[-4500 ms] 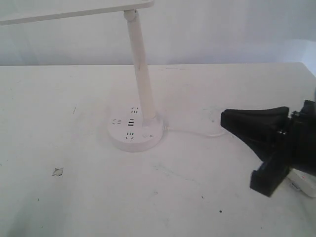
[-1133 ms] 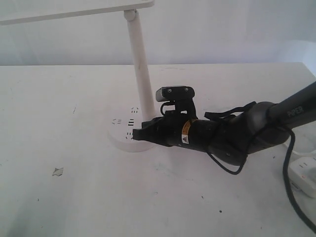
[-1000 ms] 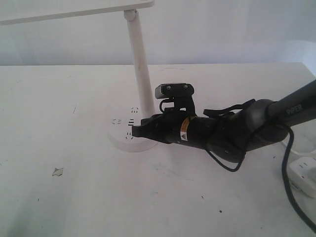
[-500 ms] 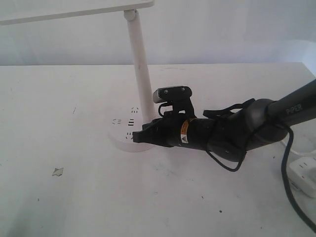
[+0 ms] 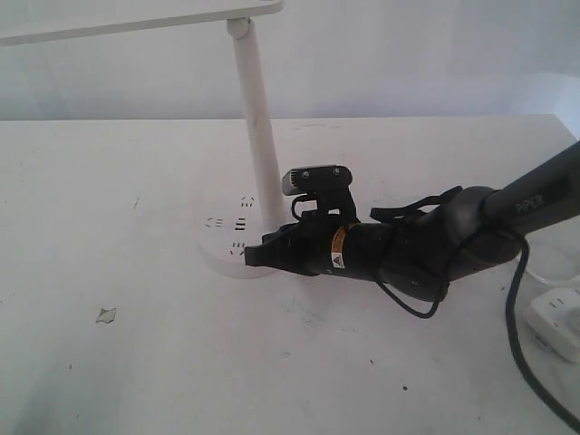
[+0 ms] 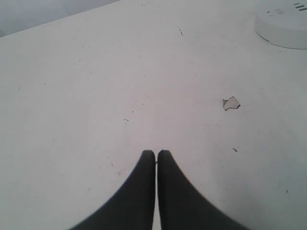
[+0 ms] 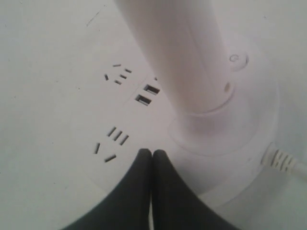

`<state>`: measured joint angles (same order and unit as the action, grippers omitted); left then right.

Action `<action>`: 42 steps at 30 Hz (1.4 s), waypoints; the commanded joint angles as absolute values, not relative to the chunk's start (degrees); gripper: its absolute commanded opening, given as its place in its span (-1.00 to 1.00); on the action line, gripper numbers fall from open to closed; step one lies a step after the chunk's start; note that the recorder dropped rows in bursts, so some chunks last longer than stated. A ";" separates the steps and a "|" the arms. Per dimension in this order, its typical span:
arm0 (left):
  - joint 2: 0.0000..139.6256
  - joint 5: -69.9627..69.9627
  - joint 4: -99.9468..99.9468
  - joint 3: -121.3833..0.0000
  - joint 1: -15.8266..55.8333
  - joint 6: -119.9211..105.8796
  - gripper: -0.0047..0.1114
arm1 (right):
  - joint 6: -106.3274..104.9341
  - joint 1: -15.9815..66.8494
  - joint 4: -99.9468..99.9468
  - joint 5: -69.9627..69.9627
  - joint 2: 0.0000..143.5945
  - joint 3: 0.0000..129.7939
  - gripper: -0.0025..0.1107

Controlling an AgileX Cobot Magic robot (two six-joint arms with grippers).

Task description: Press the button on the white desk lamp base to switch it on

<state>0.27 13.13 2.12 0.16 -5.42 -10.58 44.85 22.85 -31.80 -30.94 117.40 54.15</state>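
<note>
The white desk lamp base sits mid-table, its slim stem rising to the lamp head. My right gripper is shut, its tips set down on the base's top beside a socket and near the stem's foot. The button is hidden under these fingers. A small ring mark shows on the stem's other side. My left gripper is shut over bare table, with the base's edge far from it.
A white power strip lies at the right edge with black cable near it. The lamp's cord leaves the base. A small scrap lies on the table's left. The lamp head overhangs the back left.
My right gripper, shut throughout, has dropped lower and moved across, from high over the table's right side down onto the base's near side. The lamp has not moved.
</note>
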 commanded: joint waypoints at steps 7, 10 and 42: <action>0.00 12.93 2.41 0.00 -5.56 -10.55 -0.90 | 45.23 22.91 -30.38 -34.02 119.61 55.01 -0.96; 0.00 12.93 2.41 0.00 -5.56 -10.55 -0.90 | 45.23 22.91 -30.38 -36.01 119.61 55.67 -0.96; 0.00 12.93 2.41 0.00 -5.56 -10.55 -0.90 | 46.46 22.91 -32.14 -25.52 119.48 56.60 -0.96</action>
<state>0.27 13.13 2.12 0.16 -5.42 -10.58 46.12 22.85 -31.09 -30.55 119.19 56.76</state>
